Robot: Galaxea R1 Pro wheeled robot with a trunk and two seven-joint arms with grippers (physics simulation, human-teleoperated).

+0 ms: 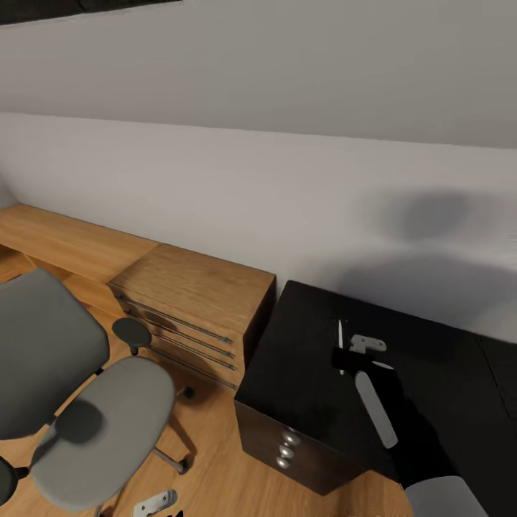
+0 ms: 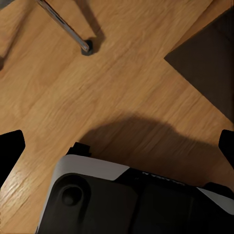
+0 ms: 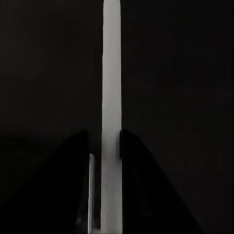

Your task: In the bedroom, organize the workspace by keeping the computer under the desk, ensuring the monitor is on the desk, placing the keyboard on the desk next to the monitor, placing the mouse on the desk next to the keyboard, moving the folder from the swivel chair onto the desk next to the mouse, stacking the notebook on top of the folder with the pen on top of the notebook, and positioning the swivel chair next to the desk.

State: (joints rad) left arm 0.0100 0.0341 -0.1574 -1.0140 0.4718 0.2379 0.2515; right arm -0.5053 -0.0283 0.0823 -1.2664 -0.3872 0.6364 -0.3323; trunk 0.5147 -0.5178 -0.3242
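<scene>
The pen (image 3: 111, 97) is a slim white stick, pinched between the two dark fingers (image 3: 78, 185) of the right gripper (image 1: 343, 350); in the head view it shows as a thin pale sliver (image 1: 340, 332) poking out past the gripper, above the black desk (image 1: 309, 380). I would judge it light, stiff and rather slick (a smooth round barrel tends to roll or pivot in a pinch), so a hold near the middle of its length would suit it better than one at an end; here the fingers seem to grip its lower part, with most of the barrel free beyond them. The right arm (image 1: 377, 409) reaches forward and slightly inward from the lower right of the head view, forearm low over the desk top, gripper just above the surface near the desk's middle; whether the pen tip touches the top I cannot tell. The left gripper (image 1: 156, 502) hangs low at the robot's side, its fingers (image 2: 10, 146) spread wide apart and holding nothing, pointing down at the wooden floor (image 2: 117, 73). The chair (image 1: 93, 416) stands well apart to the left, beside a wooden cabinet (image 1: 194, 301) against the wall.
</scene>
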